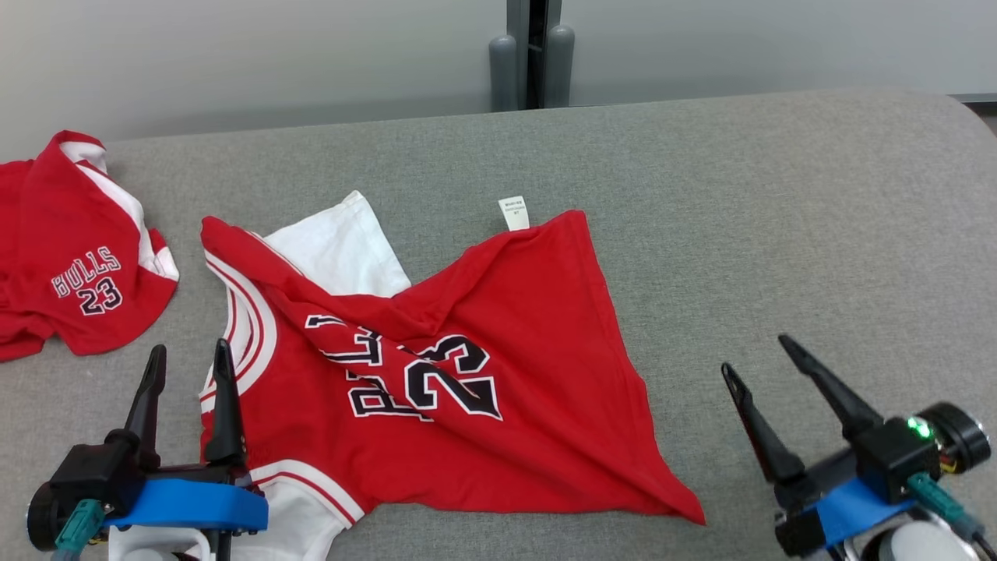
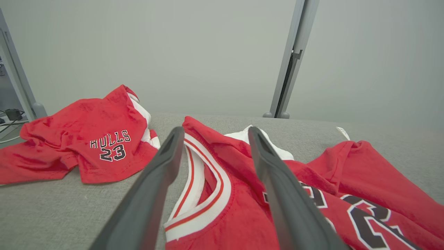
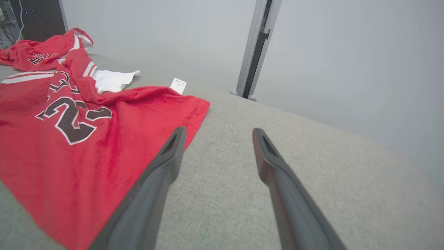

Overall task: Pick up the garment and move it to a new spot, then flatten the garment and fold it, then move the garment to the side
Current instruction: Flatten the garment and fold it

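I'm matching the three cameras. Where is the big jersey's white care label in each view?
Head view: the care label sits upper middle, at the jersey's far edge.
Left wrist view: label at mid right, beyond the jersey.
Right wrist view: label upper left of centre.
Shared landmark: the grey post behind.

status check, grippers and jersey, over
Left gripper open over jersey edge; right gripper open over bare grey surface; jersey rumpled, unfolded; second red garment apart, far left.
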Tool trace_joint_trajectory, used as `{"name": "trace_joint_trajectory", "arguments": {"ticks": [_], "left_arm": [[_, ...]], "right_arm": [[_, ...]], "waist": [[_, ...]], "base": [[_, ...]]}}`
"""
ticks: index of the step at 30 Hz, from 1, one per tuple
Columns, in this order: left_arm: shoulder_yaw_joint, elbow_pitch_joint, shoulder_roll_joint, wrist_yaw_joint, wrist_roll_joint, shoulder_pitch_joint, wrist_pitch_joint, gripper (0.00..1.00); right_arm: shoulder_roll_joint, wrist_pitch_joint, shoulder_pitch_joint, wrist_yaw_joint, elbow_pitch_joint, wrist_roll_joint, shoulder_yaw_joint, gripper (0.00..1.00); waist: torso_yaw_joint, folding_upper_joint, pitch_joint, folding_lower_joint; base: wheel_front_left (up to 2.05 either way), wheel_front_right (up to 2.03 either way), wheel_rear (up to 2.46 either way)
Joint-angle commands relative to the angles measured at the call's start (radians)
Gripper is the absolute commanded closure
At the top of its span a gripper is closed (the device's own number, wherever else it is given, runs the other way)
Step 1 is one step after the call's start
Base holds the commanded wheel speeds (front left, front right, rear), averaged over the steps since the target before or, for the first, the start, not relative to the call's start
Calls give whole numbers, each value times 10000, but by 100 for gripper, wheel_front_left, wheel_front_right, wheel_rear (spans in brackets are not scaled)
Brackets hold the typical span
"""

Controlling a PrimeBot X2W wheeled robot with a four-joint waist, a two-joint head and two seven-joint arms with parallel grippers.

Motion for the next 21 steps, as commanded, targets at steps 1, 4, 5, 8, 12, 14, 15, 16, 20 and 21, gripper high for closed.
{"name": "trace_joint_trajectory", "arguments": {"ticks": [1,4,5,8,12,14,15,16,20,21], "left_arm": [[-4,-37,33,-18,-11,-112,-32,0],[-53,-84,33,-10,-48,-245,-32,0],[-84,-101,33,-6,-66,-311,-32,0],[-183,-161,33,24,-103,-528,-32,0],[-347,-170,33,67,-237,-851,-32,0],[-436,-165,33,102,-305,-1011,-34,0],[-494,-154,34,94,-347,-1081,-32,0],[-555,-143,34,112,-387,-1153,-34,0],[-771,-118,33,202,-597,-1393,-32,0],[-829,-118,34,217,-641,-1423,-34,0]], "right_arm": [[70,-25,-235,-9,-48,-116,-47,0],[156,165,-1264,-10,179,-427,-48,0],[193,256,-1674,-10,309,-536,-47,0],[361,449,-2861,-10,820,-717,51,0],[507,695,-4373,-9,1764,-877,326,0],[540,738,-5031,-10,2310,-943,455,0],[545,800,-5310,-10,2627,-996,547,0],[560,802,-5595,-10,2925,-1000,614,0],[610,809,-6510,-10,4253,-966,868,0],[595,844,-6687,-10,4597,-991,928,0]], "waist": [[85,0,93,0],[257,0,311,0],[321,0,403,0],[541,0,724,0],[884,0,1146,0],[1061,0,1338,0],[1152,0,1421,0],[1245,0,1506,0],[1599,0,1765,0],[1682,0,1816,0]], "base": [[0,0,0],[0,0,0],[0,0,0],[0,0,0],[0,0,0],[0,0,0],[0,0,0],[0,0,0],[0,0,0],[0,0,0]]}}
